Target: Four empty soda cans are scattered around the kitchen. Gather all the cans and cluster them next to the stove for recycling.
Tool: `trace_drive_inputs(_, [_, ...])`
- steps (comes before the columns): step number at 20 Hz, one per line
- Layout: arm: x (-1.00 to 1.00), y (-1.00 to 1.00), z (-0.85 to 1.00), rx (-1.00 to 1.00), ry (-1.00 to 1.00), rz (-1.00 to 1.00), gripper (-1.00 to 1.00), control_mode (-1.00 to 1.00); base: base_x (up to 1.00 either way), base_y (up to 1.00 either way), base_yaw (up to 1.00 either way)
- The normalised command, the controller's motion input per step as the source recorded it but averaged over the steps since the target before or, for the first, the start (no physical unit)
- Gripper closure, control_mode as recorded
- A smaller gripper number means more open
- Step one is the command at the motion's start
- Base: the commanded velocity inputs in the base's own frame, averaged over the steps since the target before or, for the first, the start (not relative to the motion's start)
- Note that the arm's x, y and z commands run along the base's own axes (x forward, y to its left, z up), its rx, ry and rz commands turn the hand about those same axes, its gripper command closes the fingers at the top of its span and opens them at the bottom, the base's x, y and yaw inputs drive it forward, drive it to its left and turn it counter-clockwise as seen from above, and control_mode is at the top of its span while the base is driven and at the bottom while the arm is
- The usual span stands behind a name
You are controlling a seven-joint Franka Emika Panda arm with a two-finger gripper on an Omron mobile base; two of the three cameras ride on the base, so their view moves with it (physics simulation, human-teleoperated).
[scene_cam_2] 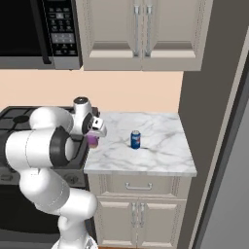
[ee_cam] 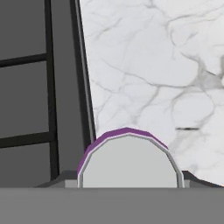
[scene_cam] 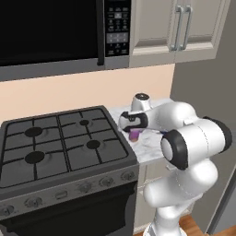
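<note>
My gripper points down over the marble counter just right of the stove, shut on the purple-pink soda can. In the hand view the can's silvery top sits between the two finger tips, with the stove's black edge close on its left. From the right base view the purple can shows under the gripper at the counter's left edge. I cannot tell whether it touches the counter. A blue soda can stands upright mid-counter, to the right of the hand.
A black microwave hangs above the stove. Beige wall cabinets hang over the counter, with a drawer and doors below it. A tall grey panel bounds the counter on the right.
</note>
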Motion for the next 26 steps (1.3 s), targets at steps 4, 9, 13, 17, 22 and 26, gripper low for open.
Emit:
trace_drive_inputs(4, [0.06,0.0,-0.34,0.0,0.0,0.0,1.0,-1.0,0.0,0.0,0.0])
trace_drive_inputs(9, [0.18,0.0,-0.06,0.0,0.0,0.0,1.0,-1.0,0.0,0.0,0.0])
trace_drive_inputs(13, [0.23,0.0,-0.01,-0.02,0.0,0.0,1.0,-1.0,0.0,0.0,0.0])
trace_drive_inputs(17, [0.14,0.0,-0.1,-0.03,0.0,0.0,1.0,-1.0,0.0,0.0,0.0])
trace_drive_inputs(22, [0.0,0.0,-0.19,0.0,0.0,0.0,1.0,-1.0,0.0,0.0,0.0])
trace_drive_inputs(26, [0.0,0.0,-0.36,0.0,0.01,0.0,1.0,-1.0,0.0,0.0,0.0])
